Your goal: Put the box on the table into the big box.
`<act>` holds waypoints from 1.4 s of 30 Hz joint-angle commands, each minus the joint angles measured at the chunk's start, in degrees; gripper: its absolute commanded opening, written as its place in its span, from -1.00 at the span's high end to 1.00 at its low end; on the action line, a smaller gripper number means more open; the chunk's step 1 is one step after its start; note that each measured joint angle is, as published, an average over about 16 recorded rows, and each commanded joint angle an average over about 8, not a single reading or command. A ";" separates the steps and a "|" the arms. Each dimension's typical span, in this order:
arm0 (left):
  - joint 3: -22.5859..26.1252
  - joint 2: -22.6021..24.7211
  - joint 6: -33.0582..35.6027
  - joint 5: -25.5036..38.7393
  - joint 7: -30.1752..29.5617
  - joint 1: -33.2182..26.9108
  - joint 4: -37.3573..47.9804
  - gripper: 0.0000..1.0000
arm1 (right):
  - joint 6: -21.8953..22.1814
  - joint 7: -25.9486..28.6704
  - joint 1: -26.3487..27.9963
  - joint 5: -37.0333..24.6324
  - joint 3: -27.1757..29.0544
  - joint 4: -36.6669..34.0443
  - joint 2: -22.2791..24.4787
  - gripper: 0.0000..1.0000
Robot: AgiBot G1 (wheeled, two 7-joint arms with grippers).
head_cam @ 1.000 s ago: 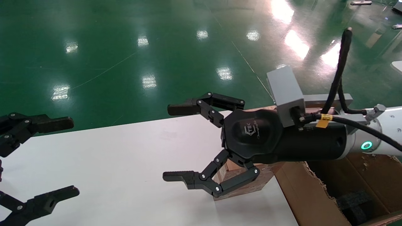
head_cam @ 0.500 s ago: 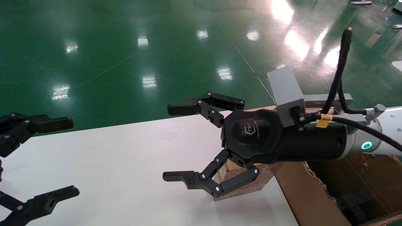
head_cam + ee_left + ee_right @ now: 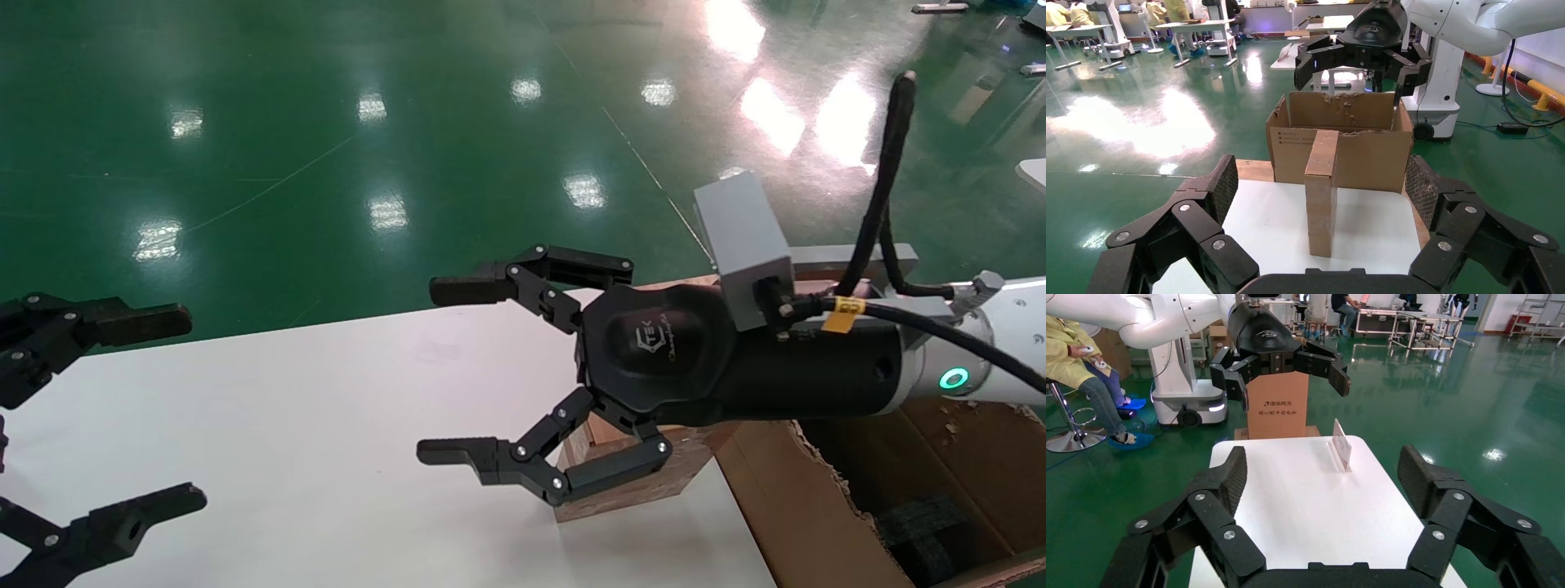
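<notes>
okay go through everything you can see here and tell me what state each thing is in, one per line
the box: closed, standing upright on the table beside the carton, not gripped.
the big box: open at the top, torn flap edges, at the table's end.
black foam block: lying inside the big box.
right gripper: open, above the box, holding nothing.
left gripper: open, over the table's far side from the box, holding nothing.
the table: bearing the box.

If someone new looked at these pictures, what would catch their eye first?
Probably the right gripper, spread wide open above the white table in mid-scene, with the small box standing just beneath its wrist. Next, the big box with ragged torn edges, right beside the table, then the left gripper, open at the table's left end.
</notes>
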 commanded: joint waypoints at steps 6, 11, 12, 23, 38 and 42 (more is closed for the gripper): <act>0.00 0.00 0.00 0.00 0.00 0.00 0.00 -1.00 | 0.00 0.00 0.00 0.00 0.00 0.00 0.00 0.30; 0.00 0.00 0.00 0.00 0.00 0.00 0.00 -1.00 | -0.03 0.02 -0.04 -0.02 0.04 0.00 -0.02 -0.95; 0.00 0.00 0.00 0.00 0.00 0.00 0.00 -1.00 | -0.05 0.02 -0.05 -0.04 0.02 0.00 -0.01 -1.00; 0.01 0.00 0.01 0.00 0.01 -0.01 0.01 -1.00 | -3.21 -0.76 -1.23 -1.68 -1.53 -3.86 1.50 -1.00; 0.02 0.00 0.00 -0.01 0.01 -0.01 0.02 -1.00 | -5.54 -7.94 -5.13 -2.01 -5.84 -11.38 9.07 -1.00; 0.03 0.00 0.00 -0.01 0.02 -0.01 0.02 -0.70 | -5.61 -10.83 -6.33 -0.44 -7.68 -13.97 11.36 -1.00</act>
